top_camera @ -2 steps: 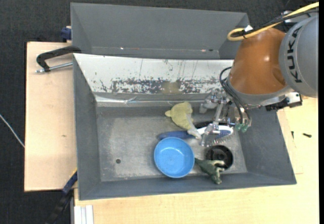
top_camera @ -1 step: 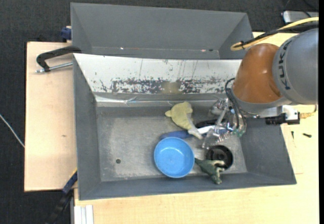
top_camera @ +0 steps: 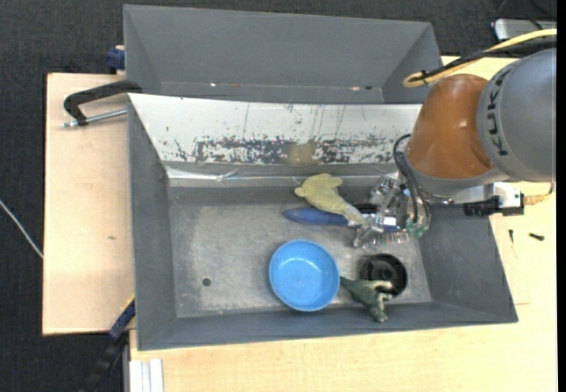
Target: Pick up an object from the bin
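Observation:
My gripper hangs low over the right part of the bin floor, just right of a pale yellow soft toy that lies near the back wall. A blue stick-like thing pokes out from under that toy toward the gripper. Just below the gripper lie a black round ring and a dark green toy figure. Nothing shows held in the gripper.
A blue round bowl sits upright at the front middle of the bin floor. The arm with its orange cover comes in over the bin's right wall. The left third of the floor holds no things.

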Robot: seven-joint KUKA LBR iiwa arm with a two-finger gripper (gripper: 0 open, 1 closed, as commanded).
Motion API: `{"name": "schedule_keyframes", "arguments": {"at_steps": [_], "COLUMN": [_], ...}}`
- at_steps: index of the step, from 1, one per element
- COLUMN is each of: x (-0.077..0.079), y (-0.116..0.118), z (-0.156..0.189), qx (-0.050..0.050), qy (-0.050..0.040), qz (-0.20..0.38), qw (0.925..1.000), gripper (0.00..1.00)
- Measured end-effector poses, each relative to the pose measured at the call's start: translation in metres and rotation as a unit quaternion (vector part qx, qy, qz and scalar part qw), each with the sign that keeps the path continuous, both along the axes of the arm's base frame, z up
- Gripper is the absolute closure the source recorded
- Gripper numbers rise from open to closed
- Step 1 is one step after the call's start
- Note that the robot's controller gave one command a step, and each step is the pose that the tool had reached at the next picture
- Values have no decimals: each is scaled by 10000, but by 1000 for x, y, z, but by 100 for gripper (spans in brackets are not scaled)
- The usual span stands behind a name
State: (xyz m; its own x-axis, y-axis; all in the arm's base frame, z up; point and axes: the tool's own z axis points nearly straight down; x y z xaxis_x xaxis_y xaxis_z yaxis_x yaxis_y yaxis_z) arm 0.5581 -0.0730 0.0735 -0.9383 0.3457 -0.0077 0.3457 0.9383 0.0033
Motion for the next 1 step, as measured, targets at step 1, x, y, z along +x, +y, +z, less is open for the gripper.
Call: {"name": "schedule_keyframes", "arguments": {"at_steps": [1], "x": [-9], "y": [-32], "z": [149], "qx": [-30], "qy": [-14], "qz": [1695], "qw": [9855], "gripper": [100]}}
